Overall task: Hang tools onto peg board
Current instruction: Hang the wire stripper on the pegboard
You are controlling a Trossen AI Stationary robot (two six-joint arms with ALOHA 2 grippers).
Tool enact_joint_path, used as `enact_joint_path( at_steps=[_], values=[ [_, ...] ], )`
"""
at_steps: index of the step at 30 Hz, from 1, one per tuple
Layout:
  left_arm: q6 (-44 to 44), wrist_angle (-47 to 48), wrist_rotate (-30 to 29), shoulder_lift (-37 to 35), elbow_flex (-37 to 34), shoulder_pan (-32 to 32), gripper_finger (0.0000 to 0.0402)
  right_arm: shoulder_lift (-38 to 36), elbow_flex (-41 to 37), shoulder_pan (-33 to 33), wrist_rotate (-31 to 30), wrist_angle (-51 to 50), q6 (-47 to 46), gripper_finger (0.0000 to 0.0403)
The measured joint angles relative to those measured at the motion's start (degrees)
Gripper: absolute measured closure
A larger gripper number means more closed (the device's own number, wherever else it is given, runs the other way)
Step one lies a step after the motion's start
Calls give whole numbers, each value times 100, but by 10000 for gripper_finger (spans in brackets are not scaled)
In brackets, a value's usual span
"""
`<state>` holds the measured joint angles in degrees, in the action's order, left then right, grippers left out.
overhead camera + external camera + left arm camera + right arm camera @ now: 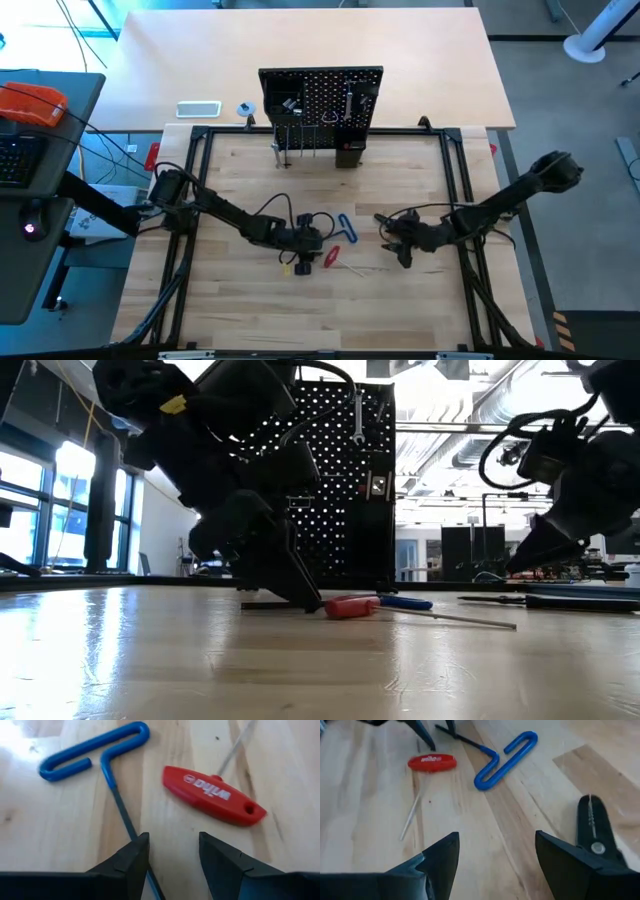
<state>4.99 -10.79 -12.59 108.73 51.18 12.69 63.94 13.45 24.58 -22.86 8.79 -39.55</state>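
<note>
Wooden table (240, 310), centre: blue T hex key (95, 751), looped handle, dark shaft; red T-handled driver (214, 795), white lettering, just beside. Left gripper (173, 851) fingers apart, empty, straddling key shaft; right gripper (497, 857) fingers spread, empty, near black pliers (592, 827). Peg board (322, 98) upright at far edge.

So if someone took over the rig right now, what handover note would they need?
Left gripper: open, low over the table, its fingers astride the blue T hex key's shaft.
Right gripper: open, holding nothing, with black pliers beside it.
Red-handled screwdriver lies flat next to the hex key.
Done: a wrench already hangs on the peg board.
Left: hang the hex key, screwdriver and pliers.
</note>
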Motion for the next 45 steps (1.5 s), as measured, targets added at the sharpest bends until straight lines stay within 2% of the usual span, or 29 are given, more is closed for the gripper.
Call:
enact_joint_path(
  at_steps=[6,13,17,27,34,45],
  values=[
    [-60,-89,-435,7,-1,0,238,62,571,104,-216,-1612,-42,148],
    [-114,-83,-461,7,-3,6,238,62,903,235,-152,-3245,-644,149],
    [-218,-118,-461,7,-3,6,238,62,800,249,39,-3175,-713,168],
    [-325,-336,-456,7,-3,9,238,532,483,245,110,-2946,-1150,275],
    [-412,-448,-452,7,-3,9,238,631,687,247,174,-2886,-960,349],
    [-863,-720,-531,-132,0,6,238,647,1810,247,-95,-2816,211,350]
  ],
)
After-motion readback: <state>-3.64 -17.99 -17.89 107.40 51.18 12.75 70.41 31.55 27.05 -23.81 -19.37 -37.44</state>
